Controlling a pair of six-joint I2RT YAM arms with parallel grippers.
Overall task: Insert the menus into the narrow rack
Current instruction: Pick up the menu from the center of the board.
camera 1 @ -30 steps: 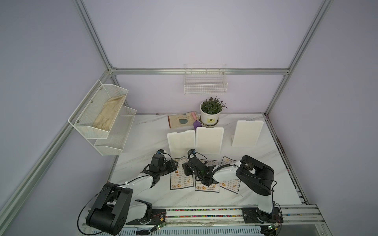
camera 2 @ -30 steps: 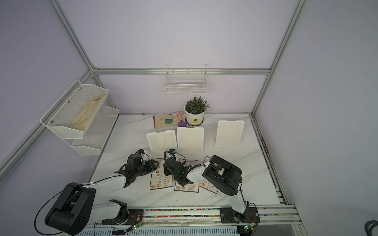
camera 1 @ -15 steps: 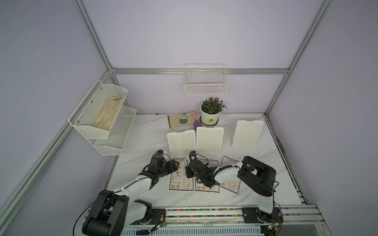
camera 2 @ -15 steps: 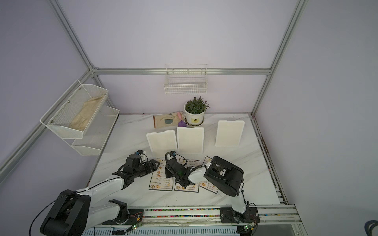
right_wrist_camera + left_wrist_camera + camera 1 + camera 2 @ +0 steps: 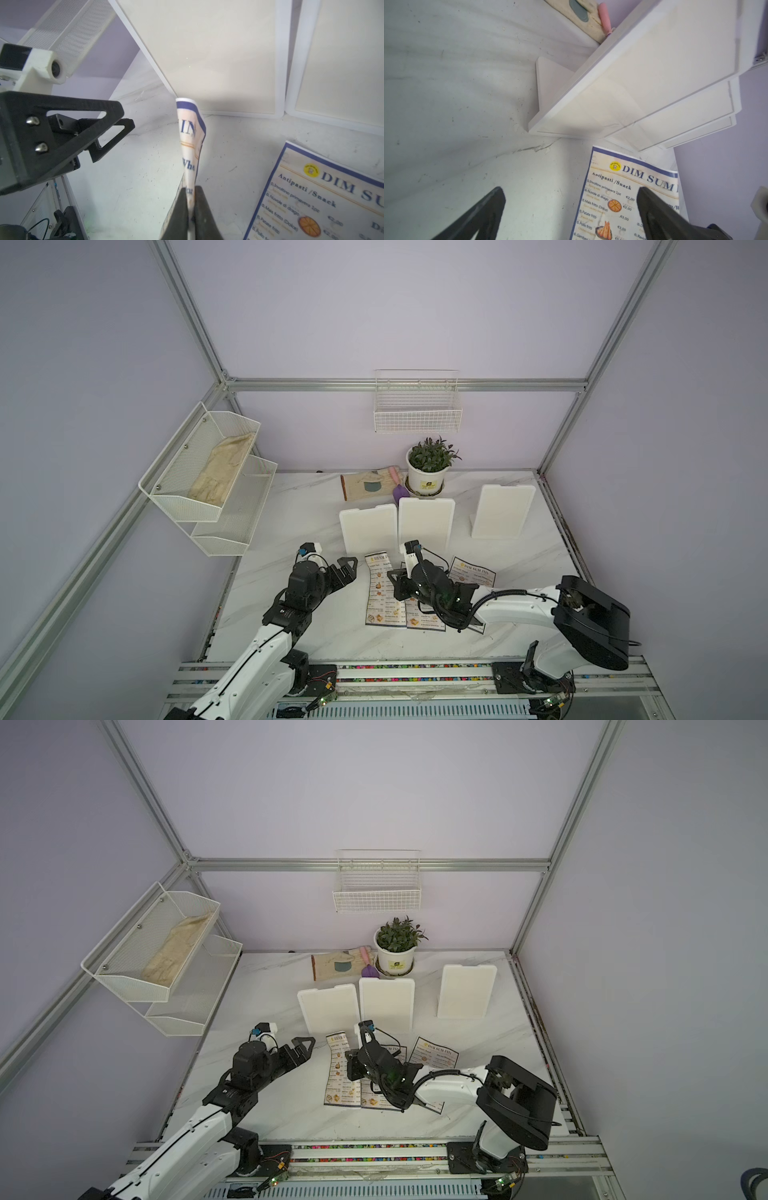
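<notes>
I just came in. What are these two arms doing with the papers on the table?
The right gripper is shut on one edge of a menu, curling it up off the marble table. The left gripper is open beside it, holding nothing. A second menu and a third menu lie flat alongside. None is in the white upright racks behind them yet.

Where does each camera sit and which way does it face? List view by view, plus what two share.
Top views: high above the arm bases, facing down and forward; left arm, right arm, left pincer, right pincer, menus, white upright holders show.
Left wrist: on the left arm, facing past its open fingertips at a menu and the holders.
Right wrist: on the right arm, facing along fingers shut on the curled menu; the left pincer shows too.
Shared: both wrist views show menus and holders.
</notes>
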